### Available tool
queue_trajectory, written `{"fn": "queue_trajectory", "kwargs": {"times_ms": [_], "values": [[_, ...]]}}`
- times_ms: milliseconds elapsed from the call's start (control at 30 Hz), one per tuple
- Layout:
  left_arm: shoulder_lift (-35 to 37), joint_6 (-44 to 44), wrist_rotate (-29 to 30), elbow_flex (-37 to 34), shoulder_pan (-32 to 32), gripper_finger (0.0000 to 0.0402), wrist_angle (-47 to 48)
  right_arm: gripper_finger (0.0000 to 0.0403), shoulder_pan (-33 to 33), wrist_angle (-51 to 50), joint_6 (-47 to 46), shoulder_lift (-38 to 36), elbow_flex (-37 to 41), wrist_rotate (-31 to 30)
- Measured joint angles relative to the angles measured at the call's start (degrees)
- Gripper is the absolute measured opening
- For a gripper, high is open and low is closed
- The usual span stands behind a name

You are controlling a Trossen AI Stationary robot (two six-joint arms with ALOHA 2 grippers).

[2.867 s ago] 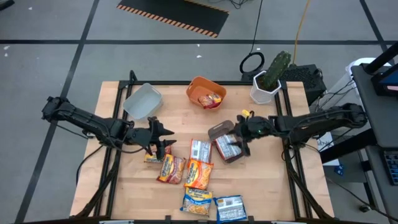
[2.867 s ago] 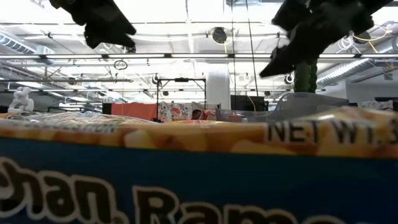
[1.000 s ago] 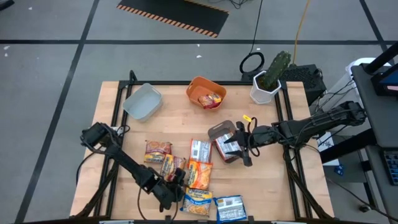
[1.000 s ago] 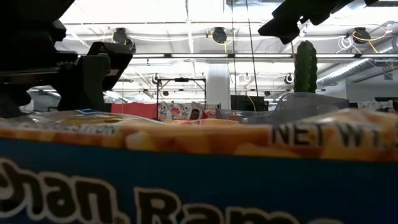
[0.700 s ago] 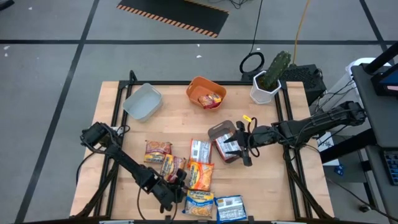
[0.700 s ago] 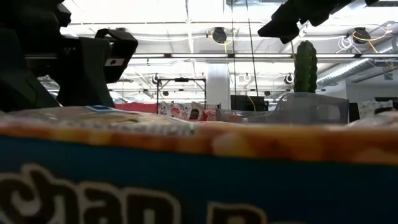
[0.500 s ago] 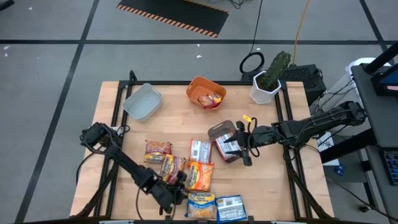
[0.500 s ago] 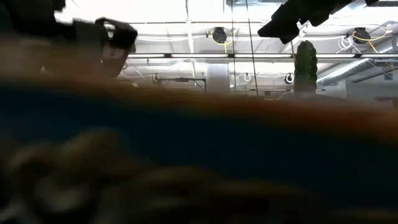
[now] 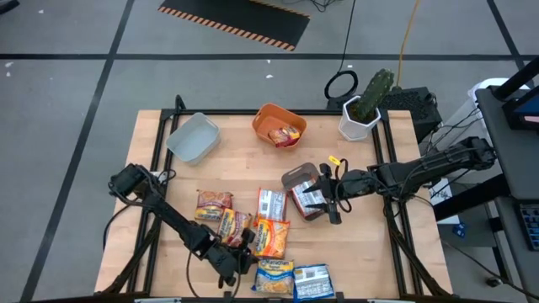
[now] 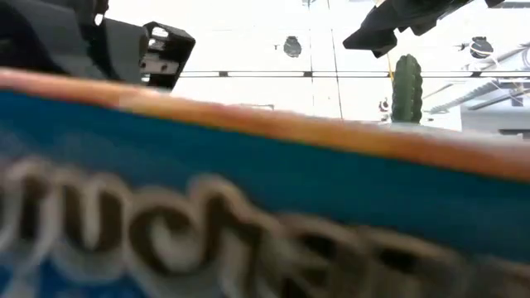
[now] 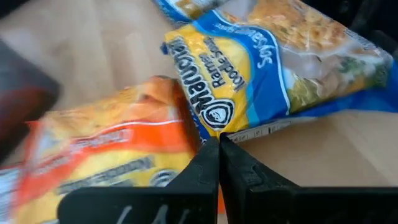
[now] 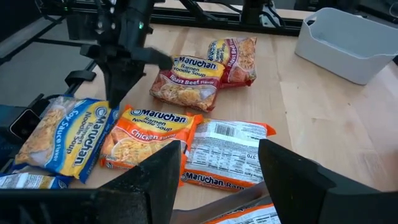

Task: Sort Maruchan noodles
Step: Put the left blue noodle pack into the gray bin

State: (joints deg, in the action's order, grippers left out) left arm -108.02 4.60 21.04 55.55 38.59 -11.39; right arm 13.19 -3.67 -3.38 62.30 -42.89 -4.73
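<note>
Several Maruchan noodles packets lie flat on the wooden table's near half. They include two red ones (image 9: pixel 215 203), an orange one (image 9: pixel 269 237), a white-backed one (image 9: pixel 271 203) and a blue one (image 9: pixel 312 282). At the near edge, my left gripper (image 9: pixel 249 257) is shut on a yellow-and-blue packet (image 9: pixel 274 276). That packet fills the low view (image 10: pixel 248 215), tilted. My right gripper (image 9: pixel 330 200) stands open over a dark tray (image 9: pixel 295 177) that holds a packet. My left gripper pinches the yellow-and-blue packet at its short end edge (image 11: pixel 214 132), beside the round logo, between its two shut fingers. The fingers come low from the table's left. In the low view the packet slants, its gripper-side end raised; the high view shows it at the near edge.
A grey tray (image 9: pixel 194 138) stands at the far left. An orange tray (image 9: pixel 280 118) with one packet in it stands at the far middle. A potted cactus (image 9: pixel 366 105) is at the far right corner. Black frame rails run along the table's sides.
My left gripper has taken hold of the yellow-and-blue packet's end. The packet has shifted a little toward the table's right and tipped up, its face rising in the low view until it fills it. My right gripper has risen a little.
</note>
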Motion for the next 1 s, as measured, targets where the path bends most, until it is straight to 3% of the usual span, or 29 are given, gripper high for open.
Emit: {"fn": "queue_trajectory", "kwargs": {"times_ms": [233,633,833,1000], "values": [[10.6,-0.2,6.8,0.0,-0.8,0.0002,10.0,0.0210,0.0,-0.1,0.0,0.0,0.0,0.0],[31.6,-0.5,24.6,0.0,-0.8,0.0001,29.6,0.0210,0.0,-1.2,-0.4,0.0,0.1,-0.1],[38.1,-0.7,31.4,0.0,-0.8,0.0000,35.6,0.0210,-0.1,-1.4,1.6,0.0,0.0,-2.9],[42.0,-5.8,41.7,0.0,-0.9,0.0000,43.0,0.0210,-0.1,-1.4,2.5,0.0,0.1,-4.5]]}}
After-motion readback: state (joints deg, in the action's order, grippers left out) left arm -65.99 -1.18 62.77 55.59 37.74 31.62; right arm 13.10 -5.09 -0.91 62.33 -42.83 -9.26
